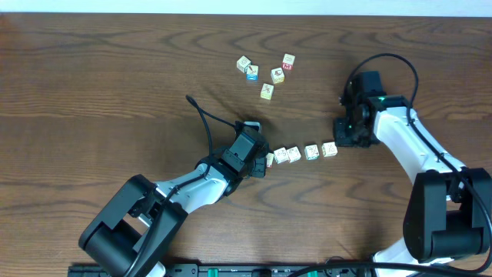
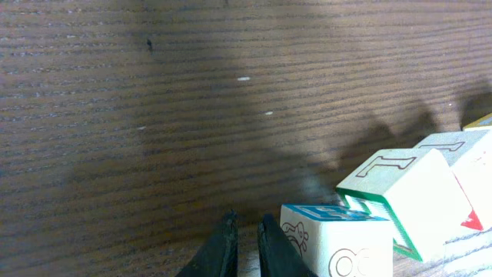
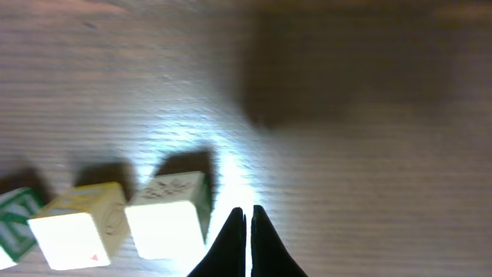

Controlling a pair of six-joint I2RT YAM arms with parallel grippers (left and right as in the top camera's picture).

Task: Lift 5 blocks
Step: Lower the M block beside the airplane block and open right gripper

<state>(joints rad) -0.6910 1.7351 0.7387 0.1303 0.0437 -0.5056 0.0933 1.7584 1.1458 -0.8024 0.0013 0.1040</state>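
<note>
Bracketing the row of five blocks (image 1: pixel 294 155) on the table (image 1: pixel 92 92), we are holding the left gripper (image 2: pixel 246 248) and right gripper (image 3: pixel 246 235) clenched empty, one just beside each end.

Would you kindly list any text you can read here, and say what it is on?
"N", green, partly cut off: left-edge block in the right wrist view.
"L" or "I", outlined, hard to tell which: green-edged block in the left wrist view.
Far cluster of cubes, overhead: prints too small to read.
</note>
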